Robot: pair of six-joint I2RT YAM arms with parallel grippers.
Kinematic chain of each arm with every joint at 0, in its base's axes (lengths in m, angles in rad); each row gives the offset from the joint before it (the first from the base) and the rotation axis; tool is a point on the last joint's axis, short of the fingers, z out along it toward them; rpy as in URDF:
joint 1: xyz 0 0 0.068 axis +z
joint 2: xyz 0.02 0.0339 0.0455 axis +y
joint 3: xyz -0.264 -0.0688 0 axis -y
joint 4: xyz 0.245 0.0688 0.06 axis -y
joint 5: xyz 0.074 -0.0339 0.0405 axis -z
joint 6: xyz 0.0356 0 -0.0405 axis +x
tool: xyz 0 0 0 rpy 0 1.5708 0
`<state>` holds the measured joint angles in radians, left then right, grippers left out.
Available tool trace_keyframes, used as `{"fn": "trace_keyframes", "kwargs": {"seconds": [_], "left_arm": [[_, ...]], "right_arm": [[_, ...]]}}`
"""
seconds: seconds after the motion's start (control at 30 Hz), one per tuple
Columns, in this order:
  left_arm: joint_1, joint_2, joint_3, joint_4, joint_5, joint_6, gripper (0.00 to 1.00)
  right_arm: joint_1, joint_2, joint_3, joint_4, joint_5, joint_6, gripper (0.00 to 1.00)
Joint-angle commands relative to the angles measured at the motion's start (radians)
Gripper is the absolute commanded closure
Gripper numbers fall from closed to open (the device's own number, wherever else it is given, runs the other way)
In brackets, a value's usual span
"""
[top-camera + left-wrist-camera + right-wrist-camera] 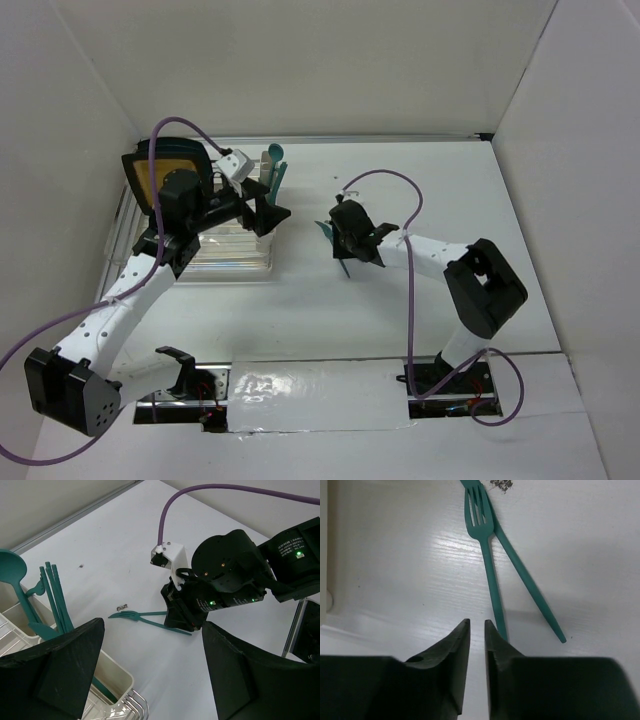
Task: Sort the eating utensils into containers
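The right gripper (476,622) hung low over the desk (395,555), its jaws pinched almost together on nothing. Just ahead lay a teal fork (486,555), its handle end slipping under one finger, and a second teal utensil (530,592) touched it at the head. Beyond, the left gripper (262,208) hovered, jaws spread wide and empty, beside a cream container (117,675) of the dish rack (230,255), where a spoon (10,565) and forks (52,592) stood upright. A yellow plate (165,172) stood farthest back.
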<state>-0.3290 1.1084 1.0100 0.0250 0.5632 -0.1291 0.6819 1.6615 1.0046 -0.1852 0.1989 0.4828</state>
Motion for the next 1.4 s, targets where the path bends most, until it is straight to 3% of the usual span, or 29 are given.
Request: {"fn": "trace_keyframes", "kwargs": {"seconds": [0.0, 0.03, 0.5, 0.63, 0.67, 0.73, 0.8, 0.97, 1.07, 1.23, 1.37], "left_arm": [[-0.005, 0.001, 0.045, 0.018, 0.032, 0.028, 0.09], [-0.007, -0.001, 0.044, 0.018, 0.032, 0.028, 0.09], [-0.004, 0.019, 0.044, 0.006, 0.053, 0.054, 0.08], [-0.005, 0.028, 0.047, 0.003, 0.066, 0.062, 0.08], [-0.004, 0.03, 0.047, 0.001, 0.066, 0.063, 0.08], [-0.005, 0.033, 0.048, 0.001, 0.075, 0.062, 0.08], [-0.005, 0.034, 0.048, 0.001, 0.087, 0.054, 0.08], [-0.01, 0.076, 0.077, 0.007, 0.081, -0.047, 0.12], [-0.012, 0.142, 0.111, -0.02, -0.03, -0.182, 0.15], [-0.028, 0.235, 0.199, -0.08, -0.042, -0.3, 0.21], [-0.106, 0.254, 0.229, -0.06, -0.092, -0.328, 0.2]], "right_arm": [[-0.002, 0.021, 0.023, -0.017, 0.011, -0.064, 0.73], [-0.001, 0.035, 0.023, -0.017, 0.025, -0.078, 0.67], [-0.008, 0.225, 0.103, -0.048, 0.053, -0.141, 0.6], [-0.013, 0.265, 0.112, -0.039, 0.043, -0.153, 0.82], [-0.016, 0.285, 0.112, -0.039, 0.043, -0.154, 0.93], [-0.019, 0.296, 0.112, -0.039, 0.025, -0.153, 1.0], [-0.021, 0.29, 0.103, -0.039, 0.005, -0.142, 1.0], [-0.056, 0.143, -0.029, 0.058, -0.137, -0.081, 1.0], [-0.068, -0.024, -0.133, 0.179, -0.235, 0.0, 1.0], [-0.082, -0.271, -0.234, 0.306, -0.302, 0.06, 1.0], [-0.084, -0.362, -0.256, 0.325, -0.332, 0.053, 1.0]]}}
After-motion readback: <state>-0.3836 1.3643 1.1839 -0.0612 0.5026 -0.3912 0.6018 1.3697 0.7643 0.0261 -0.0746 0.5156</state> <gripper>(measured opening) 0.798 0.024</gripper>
